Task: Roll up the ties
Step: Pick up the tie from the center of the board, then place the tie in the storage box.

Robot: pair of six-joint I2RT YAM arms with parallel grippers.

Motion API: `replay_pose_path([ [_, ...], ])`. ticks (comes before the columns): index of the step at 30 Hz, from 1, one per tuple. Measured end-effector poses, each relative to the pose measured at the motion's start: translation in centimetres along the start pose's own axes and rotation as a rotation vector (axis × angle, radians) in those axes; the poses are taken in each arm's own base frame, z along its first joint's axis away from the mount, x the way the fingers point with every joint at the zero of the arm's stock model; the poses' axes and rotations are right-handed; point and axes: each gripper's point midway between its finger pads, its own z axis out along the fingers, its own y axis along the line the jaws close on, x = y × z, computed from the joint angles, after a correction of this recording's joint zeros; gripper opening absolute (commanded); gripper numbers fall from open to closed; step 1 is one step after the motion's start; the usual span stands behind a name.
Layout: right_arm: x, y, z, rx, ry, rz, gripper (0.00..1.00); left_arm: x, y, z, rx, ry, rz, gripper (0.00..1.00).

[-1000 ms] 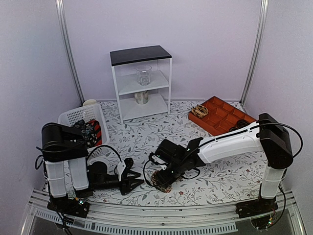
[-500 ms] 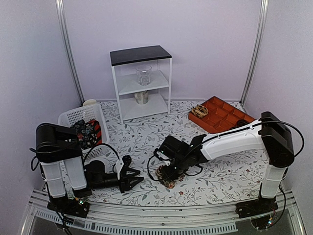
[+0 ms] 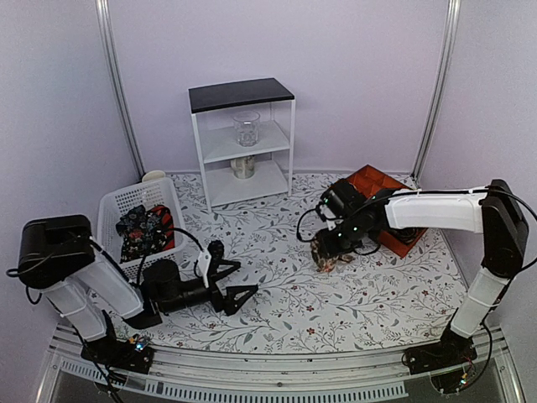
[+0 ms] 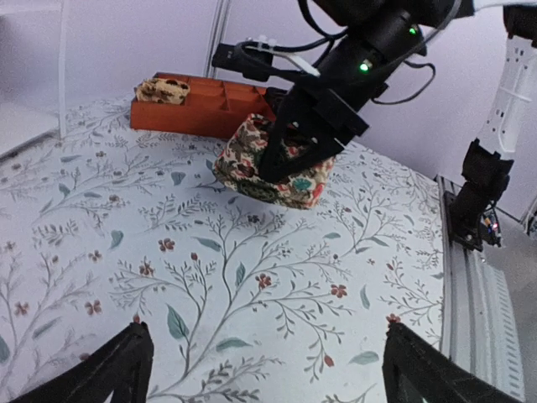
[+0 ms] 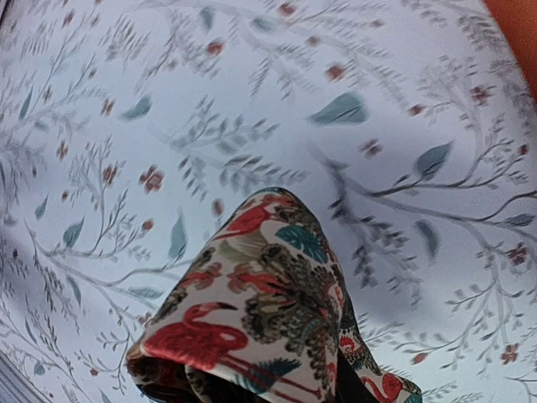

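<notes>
My right gripper (image 3: 330, 246) is shut on a rolled tie (image 3: 324, 257) with a pale ground and a red flamingo and leaf print. It holds the roll just above the table, in front of the orange tray (image 3: 375, 180). That roll takes up the lower middle of the right wrist view (image 5: 268, 294) and hides the fingers there. In the left wrist view the rolled tie (image 4: 281, 172) hangs from the right gripper (image 4: 306, 143). My left gripper (image 3: 239, 280) stands open and empty near the table's front left, its fingertips (image 4: 117, 369) far apart. More ties (image 3: 143, 227) lie in the white basket (image 3: 117, 201).
The orange tray (image 4: 201, 109) has compartments, and one holds a small pale roll (image 4: 164, 88). A white shelf unit (image 3: 243, 101) with a glass jar (image 3: 247, 128) and a tin (image 3: 243, 166) stands at the back. A floral cloth (image 3: 277, 218) covers the table.
The right arm has carried the rolled tie from the front centre back and right, up to the orange tray. The left gripper has opened wide and swung a little away from the front edge.
</notes>
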Motion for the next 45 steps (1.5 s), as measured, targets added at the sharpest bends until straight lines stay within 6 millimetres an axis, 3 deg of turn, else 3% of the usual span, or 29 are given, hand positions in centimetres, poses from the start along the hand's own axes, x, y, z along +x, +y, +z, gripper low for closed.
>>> replay_pose_path([
  [5,-4.7,-6.3,-1.6,0.080,-0.086,0.138,0.25,-3.5,0.3,2.5,-0.063,0.013,0.016,0.99],
  [8,-7.5,-9.6,-3.0,0.103,-0.148,0.203,0.25,-4.8,0.5,3.1,-0.100,0.041,0.034,0.99],
  [14,-13.6,-15.0,-5.8,0.074,-0.311,0.326,0.25,-4.4,1.2,2.2,-0.152,0.120,0.051,0.99],
  [19,-15.7,-18.2,-5.3,0.032,-0.366,0.418,0.25,-3.8,1.7,1.7,-0.179,0.155,0.052,0.99],
  [24,-16.6,-19.2,-4.1,-0.046,-0.388,0.503,0.25,-2.8,2.0,1.6,-0.195,0.195,0.053,0.99],
  [32,-18.7,-18.9,-3.2,-0.183,-0.453,0.609,0.25,-1.5,2.4,2.0,-0.208,0.250,0.052,0.99],
  [45,-16.6,-21.1,0.3,-0.187,-0.414,0.730,0.25,-1.5,2.7,2.2,-0.232,0.265,0.055,0.99],
])
